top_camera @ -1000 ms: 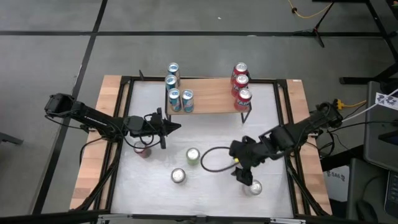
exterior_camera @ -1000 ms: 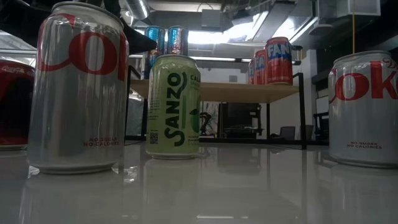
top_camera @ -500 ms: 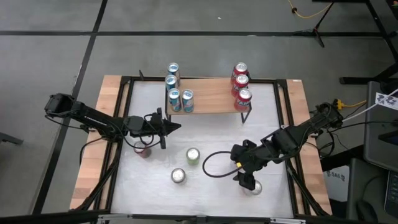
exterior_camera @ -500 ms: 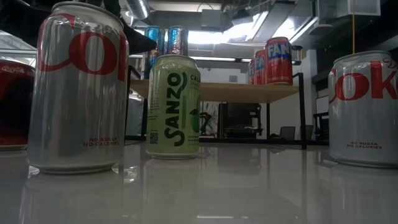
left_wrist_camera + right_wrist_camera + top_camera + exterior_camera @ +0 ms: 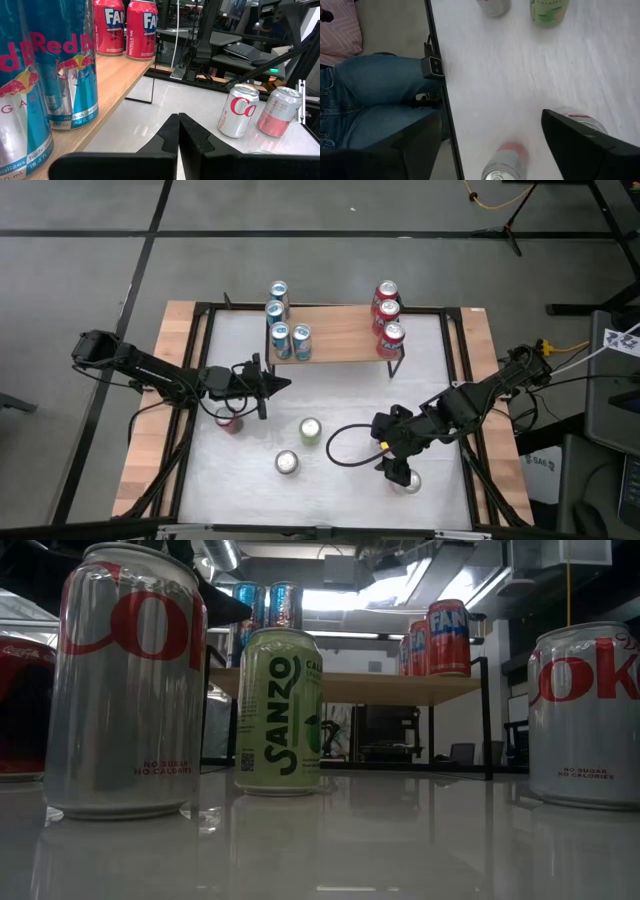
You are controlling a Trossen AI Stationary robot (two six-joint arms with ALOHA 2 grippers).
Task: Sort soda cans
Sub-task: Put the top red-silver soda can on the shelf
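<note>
The silver can (image 5: pixel 411 481) you are after stands upright near the front right of the white counter (image 5: pixel 340 395), and your right claw (image 5: pixel 398 472) hovers right over it with its fingers spread wide and nothing between them. In the right wrist view that can shows partly behind one dark finger (image 5: pixel 580 142), so it looks off-centre in the gap; judge the line-up before you drop. Bring the claw down so the can sits evenly between the fingers, take the body well below the rim, and close only once both fingers flank it, or you may knock it over. Mind the black cable loop (image 5: pixel 345 442) lying just beside your wrist, since it could drag on the lift. Another silver can (image 5: pixel 287 463) stands close beside the one you are after; farther off are a third silver can, a pale green can (image 5: pixel 310 430) and a red can (image 5: pixel 230 420). On the wooden shelf (image 5: pixel 340 335) at the back the blue cans (image 5: pixel 283 320) stand at one end and the red Fanta cans (image 5: pixel 387 315) at the other, so leave clearance for them when placing. Your left claw (image 5: pixel 282 385) waits pinched shut and empty in front of the shelf, near the blue cans.
</note>
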